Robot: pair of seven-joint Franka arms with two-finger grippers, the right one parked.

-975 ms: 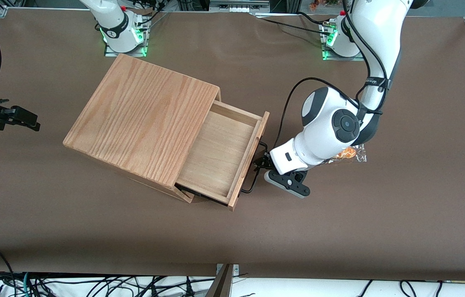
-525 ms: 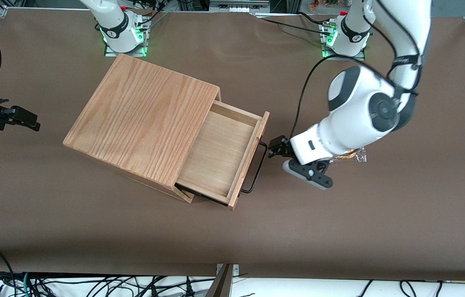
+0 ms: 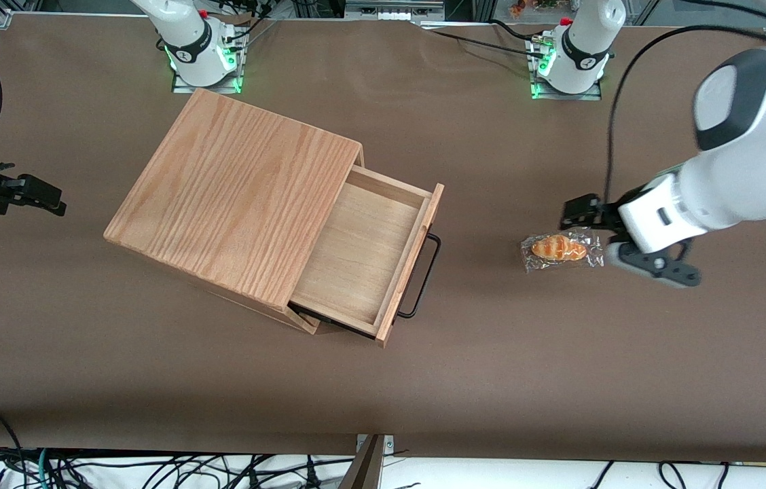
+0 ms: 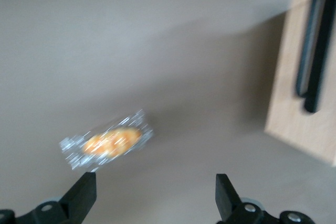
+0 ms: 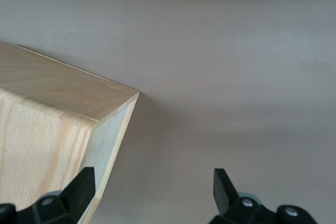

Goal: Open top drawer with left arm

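Top drawer (image 3: 364, 255) out; gripper (image 4: 155, 192) well apart.

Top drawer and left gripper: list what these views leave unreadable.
- Top drawer: its inner part is hidden under the wooden box's top panel in the front view.
- Left gripper: open, above the table near the wrapped pastry; the front view shows its fingertips.
- Pastry: motion-blurred in the left wrist view.

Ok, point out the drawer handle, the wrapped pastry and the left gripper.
drawer handle (image 3: 424, 274), front view, middle of the black bar
wrapped pastry (image 3: 559, 248), front view, orange centre
left gripper (image 4: 156, 195), left wrist view, midway between open fingertips
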